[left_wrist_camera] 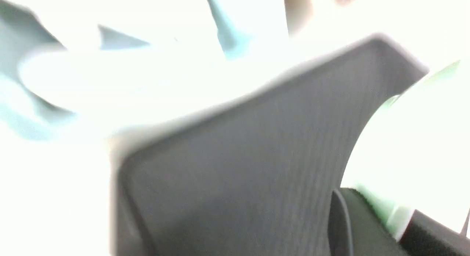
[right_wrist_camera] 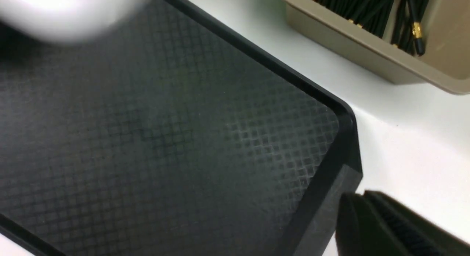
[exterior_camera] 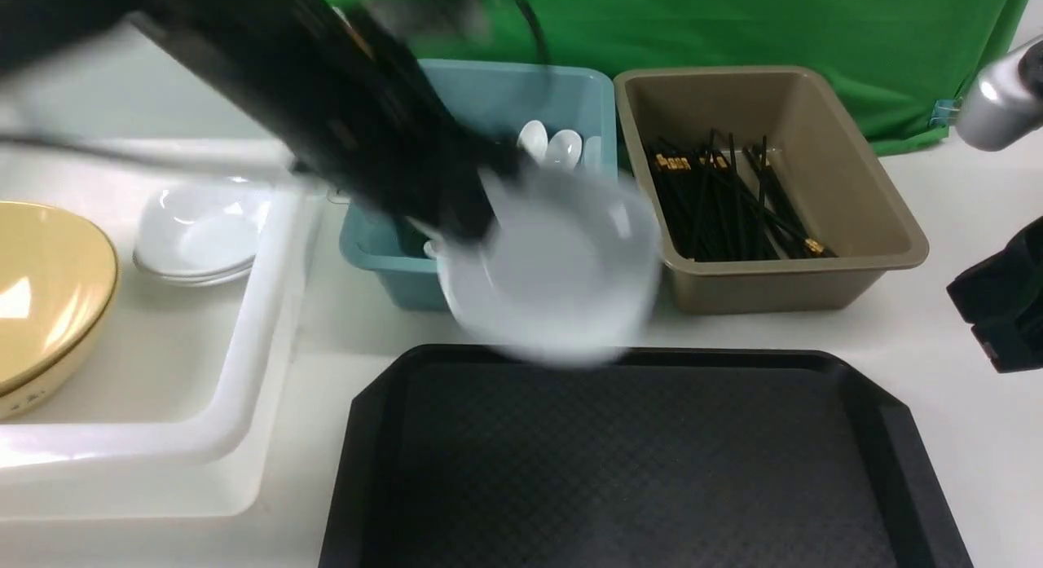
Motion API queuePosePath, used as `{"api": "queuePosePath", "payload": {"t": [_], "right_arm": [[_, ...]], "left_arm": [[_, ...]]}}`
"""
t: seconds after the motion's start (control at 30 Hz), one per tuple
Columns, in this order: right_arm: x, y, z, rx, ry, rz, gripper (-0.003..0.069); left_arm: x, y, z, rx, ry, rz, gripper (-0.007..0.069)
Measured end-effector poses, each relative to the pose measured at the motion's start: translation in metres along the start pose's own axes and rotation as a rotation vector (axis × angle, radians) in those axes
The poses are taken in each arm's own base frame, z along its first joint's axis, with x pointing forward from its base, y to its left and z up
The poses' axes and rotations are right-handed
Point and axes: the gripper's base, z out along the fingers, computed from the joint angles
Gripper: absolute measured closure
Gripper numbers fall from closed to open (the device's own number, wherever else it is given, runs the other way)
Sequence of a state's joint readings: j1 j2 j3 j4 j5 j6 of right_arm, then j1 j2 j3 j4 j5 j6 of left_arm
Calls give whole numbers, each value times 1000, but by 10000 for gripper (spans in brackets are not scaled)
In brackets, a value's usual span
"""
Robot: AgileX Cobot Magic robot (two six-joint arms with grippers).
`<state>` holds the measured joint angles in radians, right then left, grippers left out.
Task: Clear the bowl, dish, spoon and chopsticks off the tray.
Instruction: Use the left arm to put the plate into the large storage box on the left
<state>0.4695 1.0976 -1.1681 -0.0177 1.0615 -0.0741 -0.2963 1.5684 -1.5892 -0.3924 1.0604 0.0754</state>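
Observation:
The black tray (exterior_camera: 635, 462) lies bare at the front. A white dish (exterior_camera: 554, 275), blurred, hangs over the tray's far edge, and my left gripper (exterior_camera: 456, 226) is shut on its rim. In the left wrist view the dish (left_wrist_camera: 411, 145) is a glaring white mass running in between the jaws of the left gripper (left_wrist_camera: 396, 215), with the tray (left_wrist_camera: 238, 157) below. The yellow bowl (exterior_camera: 41, 291) sits in the white bin at far left. White spoons (exterior_camera: 554, 148) lie in the teal tub and black chopsticks (exterior_camera: 725, 193) in the brown tub. My right gripper (exterior_camera: 998, 307) (right_wrist_camera: 352, 212) is shut and empty beside the tray's right corner.
A white bin (exterior_camera: 244, 372) at the left also holds a stack of small white dishes (exterior_camera: 200, 238). The teal tub (exterior_camera: 383, 258) and the brown tub (exterior_camera: 815, 283) stand side by side behind the tray. A green cloth (exterior_camera: 733, 22) hangs at the back.

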Motion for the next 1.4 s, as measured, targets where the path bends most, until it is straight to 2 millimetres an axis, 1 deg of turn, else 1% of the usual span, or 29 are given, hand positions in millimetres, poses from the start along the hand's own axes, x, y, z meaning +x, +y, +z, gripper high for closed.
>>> {"api": "queuePosePath", "payload": {"t": [0.03, 0.07, 0.1, 0.13, 0.17, 0.23, 0.27, 0.3, 0.33, 0.4, 0.47, 0.5, 0.53, 0.57, 0.63, 0.67, 0.7, 0.73, 0.8, 0.83, 0.87, 0.97, 1.0, 1.03, 1.17, 1.27, 1.3, 1.33, 1.4], "right_arm": [[0, 0, 0, -5, -3, 3, 658], [0, 0, 0, -5, -3, 3, 658], [-1, 1, 0, -15, -10, 9, 658], [-2, 3, 0, -33, -21, 15, 658], [-4, 5, 0, -50, -39, 11, 658], [-10, 10, -1, -106, -105, -8, 658], [-15, 14, -2, -153, -173, -22, 658], [-20, 17, -3, -188, -226, -34, 658], [-28, 22, -3, -243, -306, -48, 658], [-39, 29, -1, -311, -394, -71, 658], [-54, 38, 8, -368, -459, -120, 658], [-63, 45, 13, -386, -487, -162, 658], [-66, 46, 17, -387, -485, -175, 658], [-72, 50, 19, -397, -502, -193, 658], [-98, 63, 36, -420, -521, -238, 658], [-100, 64, 37, -422, -523, -240, 658], [-118, 71, 40, -439, -547, -253, 658], [-128, 76, 46, -455, -548, -262, 658], [-138, 81, 47, -468, -559, -273, 658], [-148, 85, 45, -480, -577, -286, 658], [-165, 97, 50, -514, -587, -307, 658], [-186, 111, 55, -570, -589, -316, 658], [-189, 112, 52, -575, -596, -319, 658], [-196, 118, 60, -602, -578, -316, 658], [-207, 128, 74, -659, -529, -310, 658], [-208, 134, 84, -681, -497, -307, 658], [-208, 135, 85, -682, -495, -307, 658], [-207, 137, 88, -688, -481, -308, 658], [-206, 138, 92, -678, -461, -299, 658]], "left_arm": [[-7, 12, -14, -16, -47, -30, 613], [-7, 17, -15, -24, -51, -38, 613], [-16, 42, -37, -69, -122, -96, 613], [-19, 65, -50, -115, -167, -153, 613], [-20, 78, -55, -140, -185, -182, 613], [-21, 122, -62, -218, -229, -276, 613], [-19, 149, -61, -262, -244, -329, 613], [-19, 162, -57, -278, -244, -349, 613], [-18, 184, -50, -305, -241, -376, 613], [-16, 208, -36, -324, -228, -400, 613], [-13, 230, -14, -335, -206, -421, 613], [-11, 242, 2, -337, -187, -432, 613], [-11, 243, 2, -339, -189, -432, 613], [-9, 251, 13, -338, -176, -438, 613], [-4, 267, 36, -345, -145, -423, 613], [-3, 269, 40, -345, -139, -425, 613], [1, 277, 52, -348, -118, -424, 613], [3, 282, 58, -350, -110, -426, 613], [5, 285, 62, -353, -109, -429, 613], [5, 287, 65, -356, -111, -431, 613], [6, 291, 69, -361, -115, -435, 613], [7, 293, 72, -366, -114, -435, 610], [7, 293, 72, -369, -113, -433, 610], [8, 294, 72, -379, -107, -427, 605], [12, 299, 71, -434, -65, -390, 548], [16, 301, 71, -465, -31, -383, 462], [16, 301, 71, -466, -30, -382, 462], [16, 301, 71, -468, -29, -386, 400], [14, 300, 69, -463, -14, -382, 336]]}}
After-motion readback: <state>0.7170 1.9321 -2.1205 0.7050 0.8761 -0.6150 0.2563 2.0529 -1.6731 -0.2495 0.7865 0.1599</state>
